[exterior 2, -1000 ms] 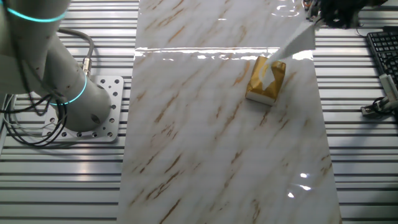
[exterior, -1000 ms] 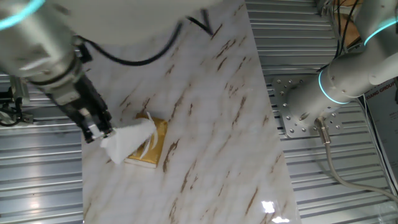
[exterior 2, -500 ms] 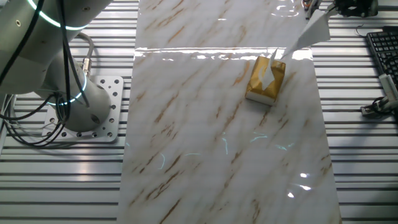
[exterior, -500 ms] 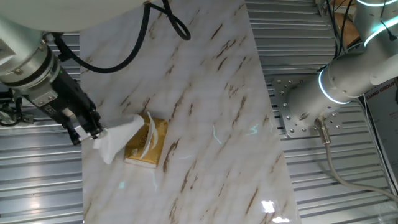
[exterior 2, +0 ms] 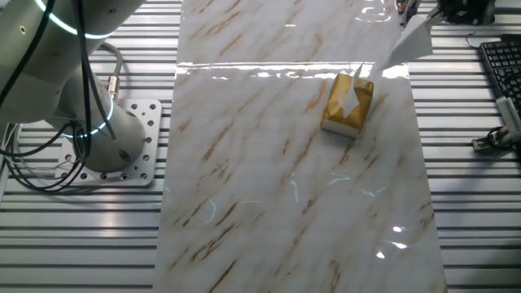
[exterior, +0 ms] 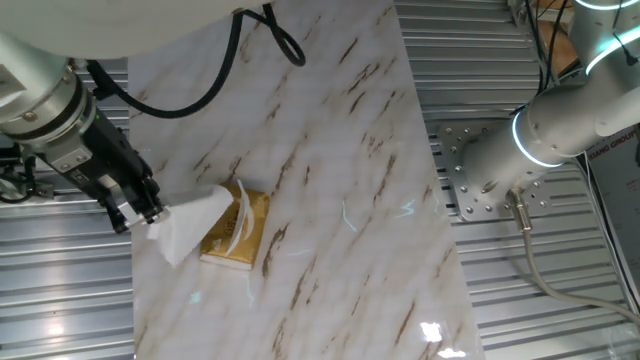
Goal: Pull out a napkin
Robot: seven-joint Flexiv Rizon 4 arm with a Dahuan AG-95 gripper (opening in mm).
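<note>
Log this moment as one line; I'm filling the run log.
phase: napkin pulled out | gripper: shut on napkin | napkin: free of pack, hanging from gripper | pack: flat on table

Tool at table's edge, angled down — fingers pinched together on napkin corner.

Napkin plain white, no print. Tissue pack golden-yellow, white tissue sticking out of top face; seen from the other fixed view, side faces darker gold. Table top white marble pattern, brown-tan diagonal veins, glossy glare patches. Surrounding surface grey ribbed metal slats. Gripper black. Arm silver-grey, glowing cyan ring at joint. Cable black. Base plate pale grey, dotted with dark holes. Keyboard black.
</note>
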